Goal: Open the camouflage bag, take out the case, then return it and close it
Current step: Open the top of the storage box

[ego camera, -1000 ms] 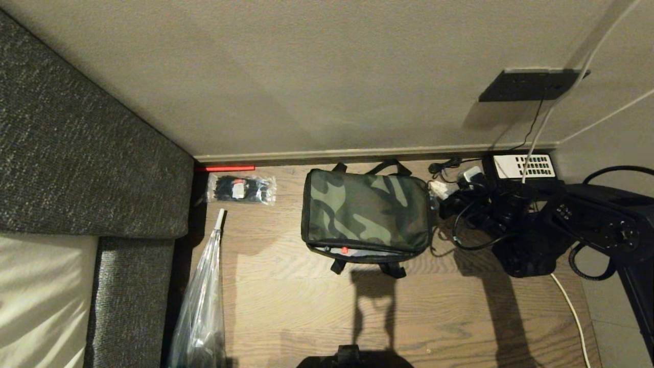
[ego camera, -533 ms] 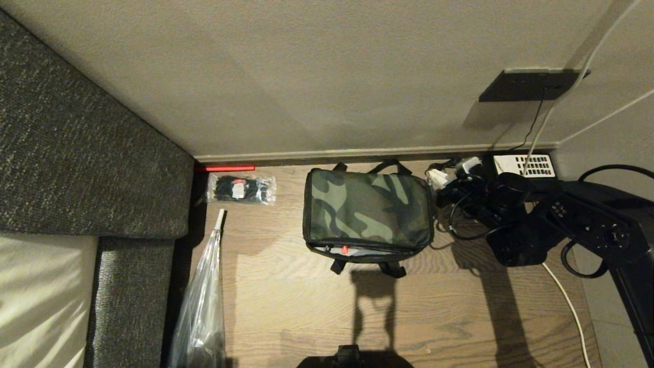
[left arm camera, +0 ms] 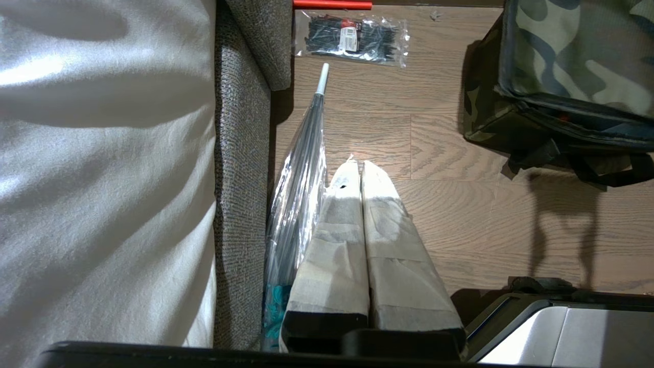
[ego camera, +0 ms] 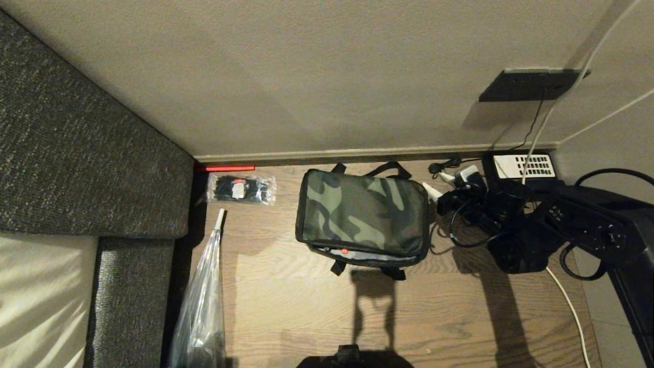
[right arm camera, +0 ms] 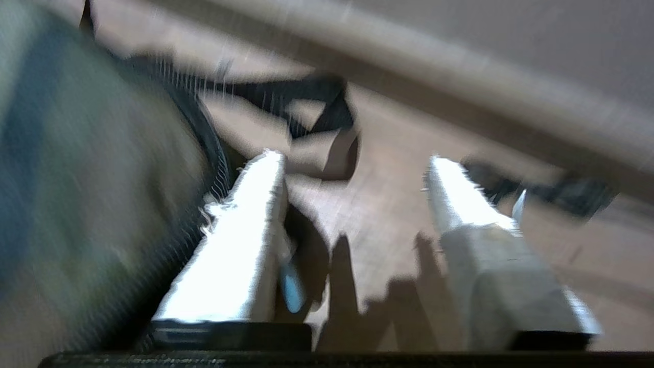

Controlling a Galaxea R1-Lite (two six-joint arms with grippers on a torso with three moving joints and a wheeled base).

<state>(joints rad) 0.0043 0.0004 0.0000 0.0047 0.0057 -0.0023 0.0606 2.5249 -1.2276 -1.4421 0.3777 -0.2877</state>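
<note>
The camouflage bag (ego camera: 361,219) sits on the wood floor (ego camera: 317,306) near the baseboard, lid down with a thin gap along its near edge where a small red mark shows. The right gripper (ego camera: 435,186) hangs just beside the bag's right end, its 2 fingers (right arm camera: 240,240) spread apart and holding nothing. The left gripper (left arm camera: 355,171) is pressed together over the floor beside a clear plastic umbrella (left arm camera: 299,174).

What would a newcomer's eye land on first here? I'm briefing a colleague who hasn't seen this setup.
First the camouflage bag on the wood floor near the wall, lid down with a red spot showing at its near edge. At its right end the right gripper stands open with nothing between its fingers. A clear plastic umbrella lies along the grey sofa at left.
</note>
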